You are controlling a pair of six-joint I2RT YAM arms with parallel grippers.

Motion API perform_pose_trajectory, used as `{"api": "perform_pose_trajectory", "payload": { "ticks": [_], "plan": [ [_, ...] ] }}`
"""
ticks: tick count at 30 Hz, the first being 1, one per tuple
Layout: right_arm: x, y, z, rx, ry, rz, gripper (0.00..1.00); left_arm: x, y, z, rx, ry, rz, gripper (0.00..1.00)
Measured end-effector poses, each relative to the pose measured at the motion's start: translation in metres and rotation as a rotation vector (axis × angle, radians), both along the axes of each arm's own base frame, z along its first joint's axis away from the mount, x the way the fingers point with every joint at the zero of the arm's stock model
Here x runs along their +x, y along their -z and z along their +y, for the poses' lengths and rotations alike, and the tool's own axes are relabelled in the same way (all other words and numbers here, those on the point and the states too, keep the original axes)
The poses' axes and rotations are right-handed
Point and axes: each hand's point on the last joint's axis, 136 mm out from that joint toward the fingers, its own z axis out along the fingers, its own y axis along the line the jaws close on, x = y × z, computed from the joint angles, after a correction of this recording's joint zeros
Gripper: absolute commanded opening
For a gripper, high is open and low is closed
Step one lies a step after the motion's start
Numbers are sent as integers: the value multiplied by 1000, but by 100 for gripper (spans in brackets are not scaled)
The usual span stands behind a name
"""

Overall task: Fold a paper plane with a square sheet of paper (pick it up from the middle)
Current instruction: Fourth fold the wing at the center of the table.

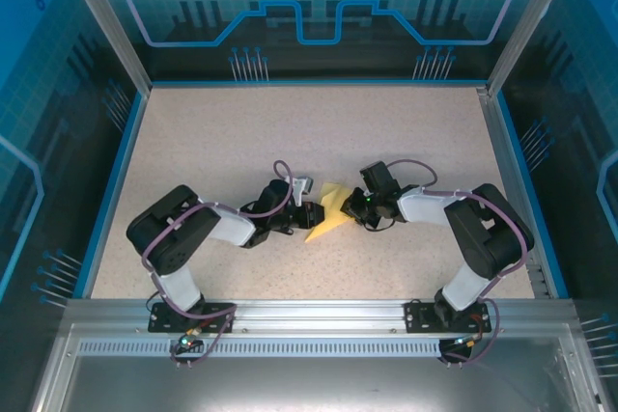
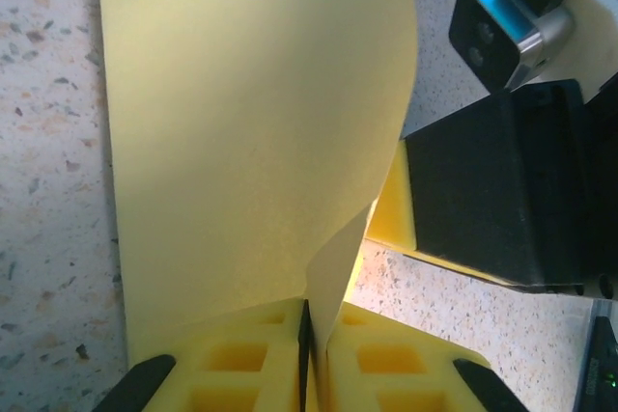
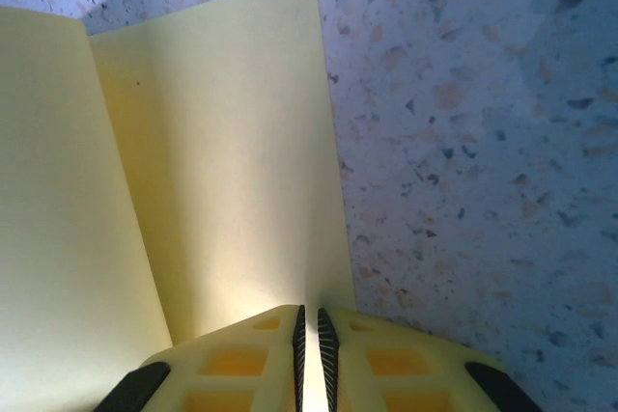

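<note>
We judge an early fold to be in hand.
Our left gripper (image 2: pixel 311 335) is pinched shut on one edge of the thin, matte, pale-yellow square sheet of paper (image 2: pixel 251 142), and our right gripper (image 3: pixel 311 335) is holding it down on the table. The sheet curls up between the arms over the middle of the speckled beige table (image 1: pixel 290 123), one crease showing. Next we must bring the edges squarely together and press flat.

Right end effector (image 3: pixel 309 325) at the bottom, two yellow fingers (image 3: pixel 386 359) pressed close together, holding down the square sheet of paper (image 3: pixel 212 171). Pale yellow, plain, bent along one fold line near the left side. Speckled tabletop (image 3: pixel 483 142) behind and to the right.
</note>
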Motion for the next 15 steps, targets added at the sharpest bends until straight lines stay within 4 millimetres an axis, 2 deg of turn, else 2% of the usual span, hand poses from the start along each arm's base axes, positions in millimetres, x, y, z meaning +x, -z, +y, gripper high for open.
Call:
{"api": "perform_pose_trajectory", "payload": {
  "ticks": [11,15],
  "plan": [
    [0,-3,1,3,-27,-19,19,-1,11,0,-12,-23,53,12],
    [2,-13,4,1,-78,-66,21,0,11,-1,-25,-36,64,12]
  ]
}}
